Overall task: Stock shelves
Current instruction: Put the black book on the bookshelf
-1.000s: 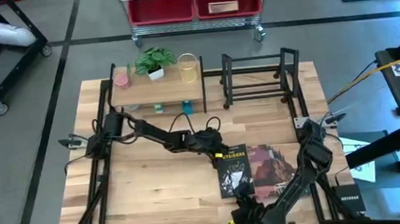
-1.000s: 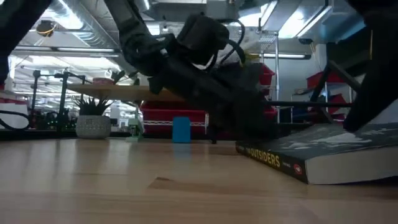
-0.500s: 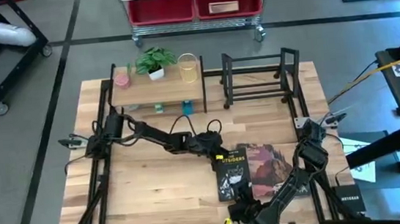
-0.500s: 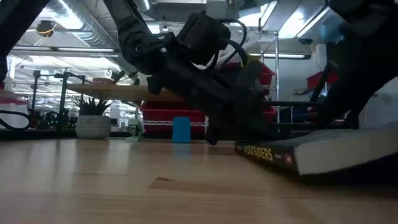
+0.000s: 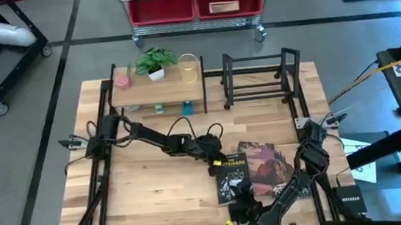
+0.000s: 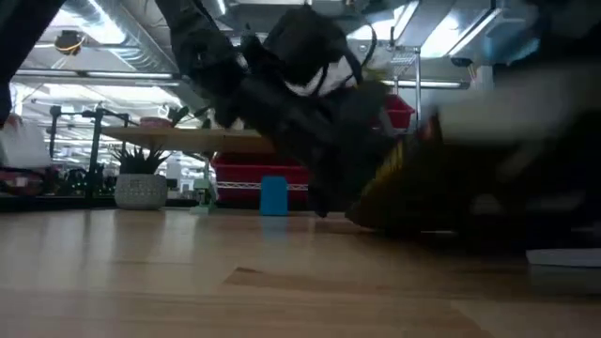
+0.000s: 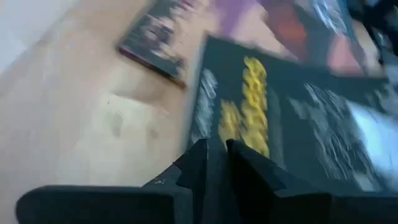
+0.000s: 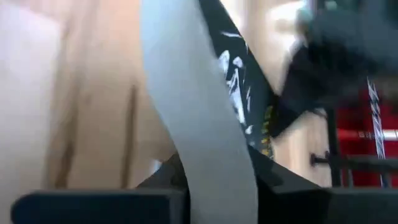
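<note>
Nearest you, at the table's [image 5: 157, 198] front edge, your right gripper [image 5: 240, 203] is clenched on the near end of a black book [image 5: 232, 177] with yellow title lettering, its pale page edge running between the fingers [image 8: 180, 171] in the right wrist view. Just beyond, your left gripper [image 5: 215, 161] meets the book's far end; its fingers [image 7: 200, 163] sit close together at the cover's edge, but you cannot tell whether they grip it. Right of the black book lies a second book [image 5: 269, 169] with a reddish cover. Farther back, the wood-topped shelf [image 5: 156, 91] stands far left, carrying a potted plant [image 5: 154, 61] and a yellow cup [image 5: 189, 68]. The black book rack [image 5: 258, 79] stands beside it to the right.
</note>
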### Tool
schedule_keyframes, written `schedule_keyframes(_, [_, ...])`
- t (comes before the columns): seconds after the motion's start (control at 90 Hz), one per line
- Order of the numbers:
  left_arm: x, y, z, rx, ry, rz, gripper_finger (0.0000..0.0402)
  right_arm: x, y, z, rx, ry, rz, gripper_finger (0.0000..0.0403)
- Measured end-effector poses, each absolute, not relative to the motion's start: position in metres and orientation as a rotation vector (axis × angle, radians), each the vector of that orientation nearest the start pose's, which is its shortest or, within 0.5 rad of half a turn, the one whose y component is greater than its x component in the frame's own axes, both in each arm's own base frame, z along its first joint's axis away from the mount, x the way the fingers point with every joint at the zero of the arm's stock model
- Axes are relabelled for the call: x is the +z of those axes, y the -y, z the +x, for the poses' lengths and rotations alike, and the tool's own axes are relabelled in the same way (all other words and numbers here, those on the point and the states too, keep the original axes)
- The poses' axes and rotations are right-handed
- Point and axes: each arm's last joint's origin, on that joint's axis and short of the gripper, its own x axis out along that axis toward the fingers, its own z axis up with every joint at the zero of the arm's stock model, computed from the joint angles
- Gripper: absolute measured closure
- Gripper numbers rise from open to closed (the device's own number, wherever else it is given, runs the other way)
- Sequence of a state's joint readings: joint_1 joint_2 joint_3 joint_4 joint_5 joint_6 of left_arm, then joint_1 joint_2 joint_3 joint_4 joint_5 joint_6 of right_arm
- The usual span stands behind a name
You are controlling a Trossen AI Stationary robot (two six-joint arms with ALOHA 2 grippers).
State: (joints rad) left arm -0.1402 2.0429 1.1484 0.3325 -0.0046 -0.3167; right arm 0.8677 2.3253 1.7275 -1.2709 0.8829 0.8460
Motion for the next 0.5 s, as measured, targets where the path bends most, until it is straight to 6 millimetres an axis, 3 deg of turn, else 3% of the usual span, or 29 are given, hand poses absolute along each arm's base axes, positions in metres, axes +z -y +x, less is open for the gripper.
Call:
schedule_keyframes(0.156, [0.198,0.073,0.398,-0.034,-0.498,0.002,0.0348,0.135,-0.302,0.261,-0.615,-0.932,-0.613,0.0351])
schedule_keyframes(0.244, [0.218,0.090,0.383,-0.101,-0.499,0.233,0.0348,0.138,-0.305,0.250,-0.658,-0.874,-0.574,0.0351])
schedule_keyframes(0.389, [0.225,0.129,0.363,-0.303,-0.488,0.649,0.0346,0.149,-0.312,0.241,-0.651,-0.739,-0.515,0.0351])
schedule_keyframes(0.5, [0.215,0.149,0.358,-0.312,-0.492,0.793,0.0331,0.163,-0.314,0.240,-0.622,-0.644,-0.492,0.0352])
